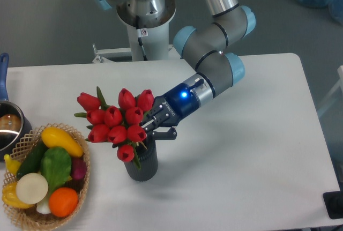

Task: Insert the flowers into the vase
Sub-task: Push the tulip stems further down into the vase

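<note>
The flowers (pixel 117 121), a bunch of red tulip heads with green leaves, lean to the left over the vase (pixel 142 163), a short dark ribbed cylinder standing upright on the white table. Their stems go down into the vase's mouth; the lowest tulip head hangs over its left rim. My gripper (pixel 151 129) comes in from the right, just above the vase's rim, shut on the flowers' stems right below the heads. The stems themselves are mostly hidden behind the blooms and the fingers.
A wicker basket (pixel 79 199) of colourful vegetables sits at the front left, close to the vase. A metal pot (pixel 9 129) with a blue handle is at the left edge. The arm's base (pixel 144 22) stands at the table's far side.
</note>
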Robot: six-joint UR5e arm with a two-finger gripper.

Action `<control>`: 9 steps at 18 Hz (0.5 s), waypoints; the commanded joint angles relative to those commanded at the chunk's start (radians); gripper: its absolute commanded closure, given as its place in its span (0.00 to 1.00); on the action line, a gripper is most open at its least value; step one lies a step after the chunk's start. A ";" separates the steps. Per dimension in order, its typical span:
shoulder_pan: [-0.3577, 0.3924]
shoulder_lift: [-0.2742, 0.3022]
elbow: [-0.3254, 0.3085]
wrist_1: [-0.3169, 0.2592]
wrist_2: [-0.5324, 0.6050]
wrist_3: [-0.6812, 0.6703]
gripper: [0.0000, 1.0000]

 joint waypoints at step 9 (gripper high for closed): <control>0.005 -0.018 -0.006 0.000 0.002 0.012 0.89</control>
